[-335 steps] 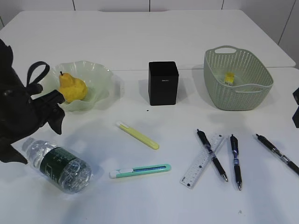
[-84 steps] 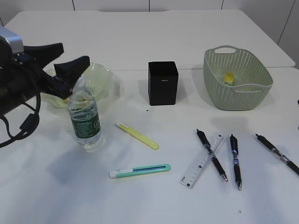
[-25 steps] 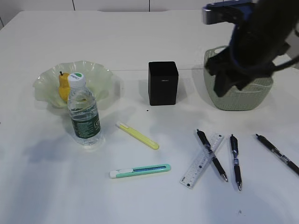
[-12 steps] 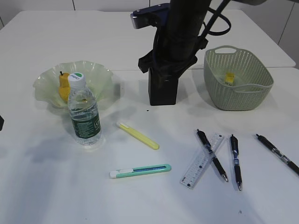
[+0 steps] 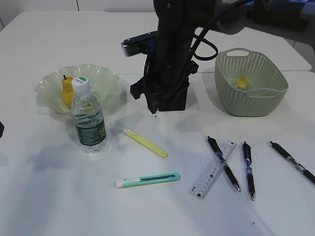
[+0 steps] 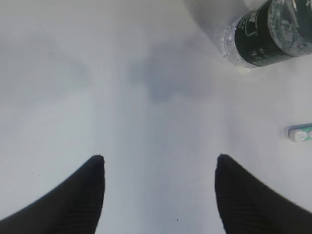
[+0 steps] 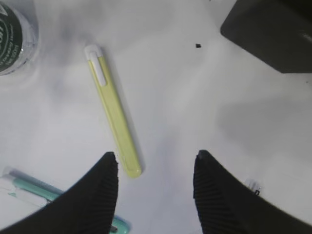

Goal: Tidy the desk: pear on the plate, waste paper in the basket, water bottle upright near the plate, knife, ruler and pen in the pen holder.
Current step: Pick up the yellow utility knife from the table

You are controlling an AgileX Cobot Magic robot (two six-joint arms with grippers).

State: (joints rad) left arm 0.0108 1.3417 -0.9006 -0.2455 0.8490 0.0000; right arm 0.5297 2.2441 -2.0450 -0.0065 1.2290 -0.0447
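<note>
Right hand (image 7: 155, 168) spread, empty; arm hides pen holder (image 5: 177, 101).

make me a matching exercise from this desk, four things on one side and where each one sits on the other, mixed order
Things:
1. pear
2. waste paper
3. water bottle
4. ruler

Places:
A. inside the basket
B. flat on the desk, under a crossed black pen
C. on the plate
D. upright on the desk, just in front of the plate

Pairs: 1-C, 2-A, 3-D, 4-B
</note>
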